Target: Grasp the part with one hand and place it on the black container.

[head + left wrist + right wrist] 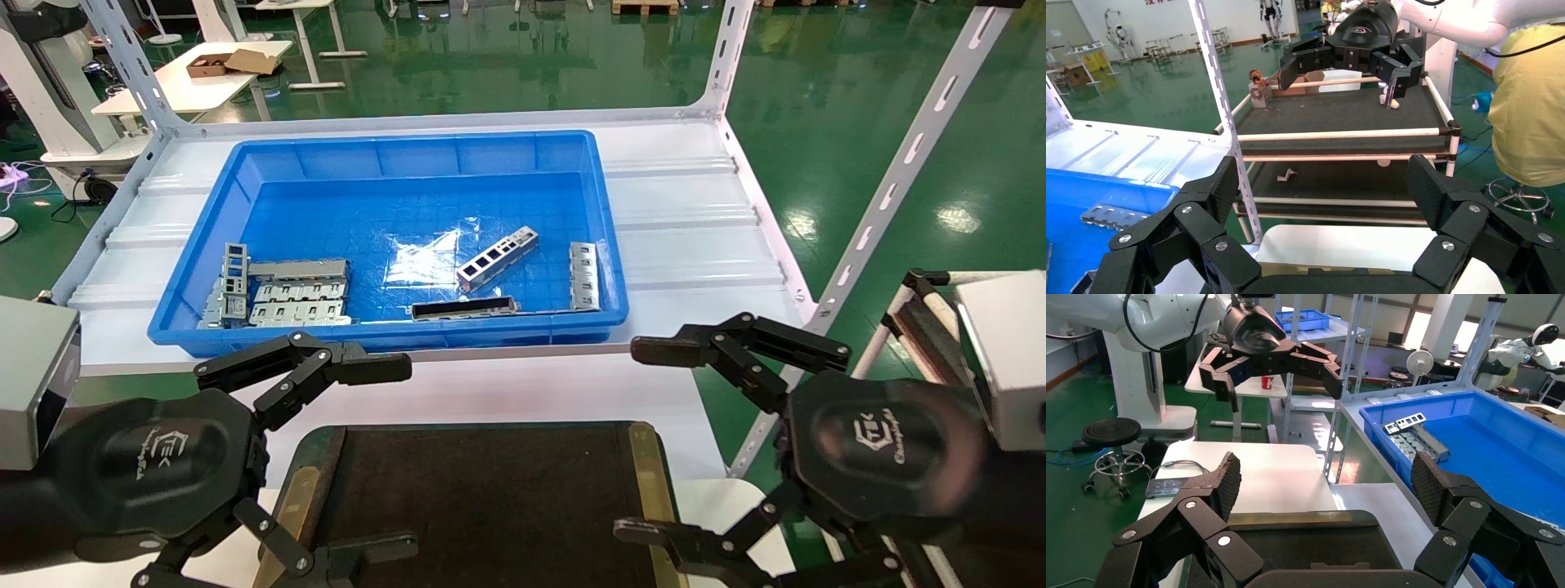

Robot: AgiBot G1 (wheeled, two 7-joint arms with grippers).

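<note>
The part (497, 259), a slim silver-grey strip with square cut-outs, lies tilted in the middle of the blue bin (392, 147). The black container (490, 498), a flat black tray with brass side strips, lies at the near edge between my grippers; it also shows in the right wrist view (1303, 539). My left gripper (404, 456) hangs open and empty at the tray's left side, and its own view (1324, 184) shows nothing between the fingers. My right gripper (637, 441) hangs open and empty at the tray's right side, as its own view (1324, 478) shows.
The bin also holds a dark-faced strip (464, 308), a grey strip (583, 276) by its right wall, a pile of slotted plates (286, 294) at the left and clear film (425, 257). A slanted shelf upright (891, 180) and a cart (923, 318) stand to the right.
</note>
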